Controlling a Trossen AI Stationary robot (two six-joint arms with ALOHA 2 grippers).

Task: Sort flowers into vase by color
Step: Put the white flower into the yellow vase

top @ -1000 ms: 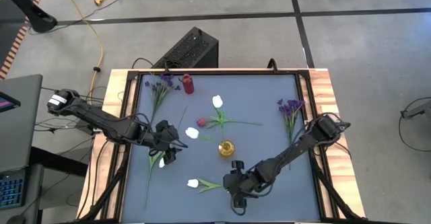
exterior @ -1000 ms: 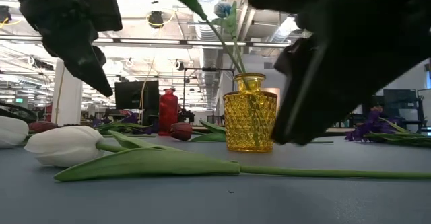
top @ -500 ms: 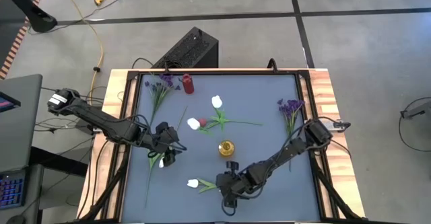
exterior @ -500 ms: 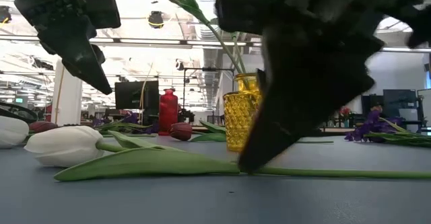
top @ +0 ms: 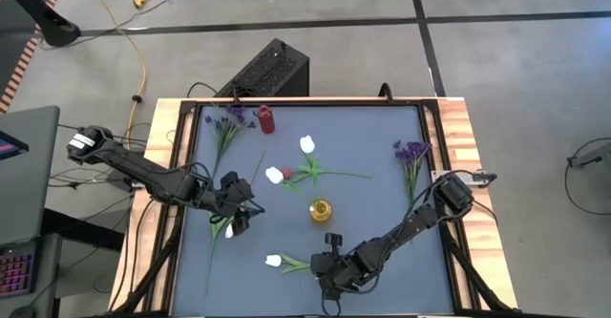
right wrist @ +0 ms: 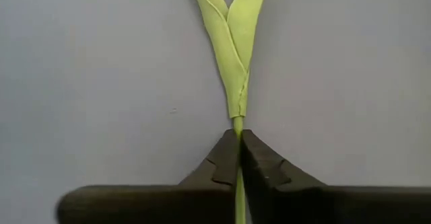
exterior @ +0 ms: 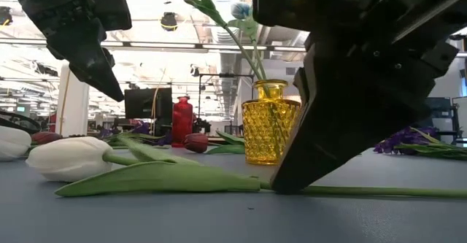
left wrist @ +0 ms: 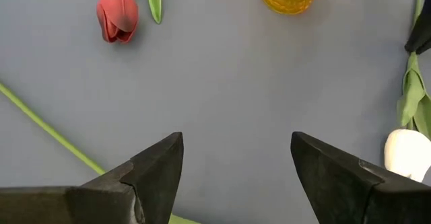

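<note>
A white tulip (top: pixel 274 260) lies on the grey table near its front edge, with its leaves (right wrist: pixel 232 42) and stem (exterior: pixel 365 190) running toward the right. My right gripper (top: pixel 325 266) is down on that stem and shut on it. My left gripper (top: pixel 239 213) hangs open above the table's left half with nothing between its fingers (left wrist: pixel 236 143). A yellow vase (top: pixel 321 210) with green stems in it stands at the centre. A red vase (top: pixel 266 119) stands at the far left. More white tulips (top: pixel 307 144), a dark red tulip (left wrist: pixel 118 15) and purple sprigs (top: pixel 412 153) lie around. My right gripper pinches the white tulip's thin stem (right wrist: pixel 237 126) between its two fingertips, just past where the leaves join it. The fingers (exterior: pixel 292 181) come from above, slanting down, and close across the stem. Flower head, leaves and stem all lie flat on the table.
A second purple sprig (top: pixel 227 122) lies at the far left beside the red vase. Another white tulip (top: pixel 229 230) lies on the table under my left arm. The raised table frame (top: pixel 434 165) runs along the sides, and a black box (top: pixel 272 70) stands beyond the far edge.
My right gripper has moved toward the table's left, come down onto the white tulip's stem and shut on it. The tulip still lies where it was.
</note>
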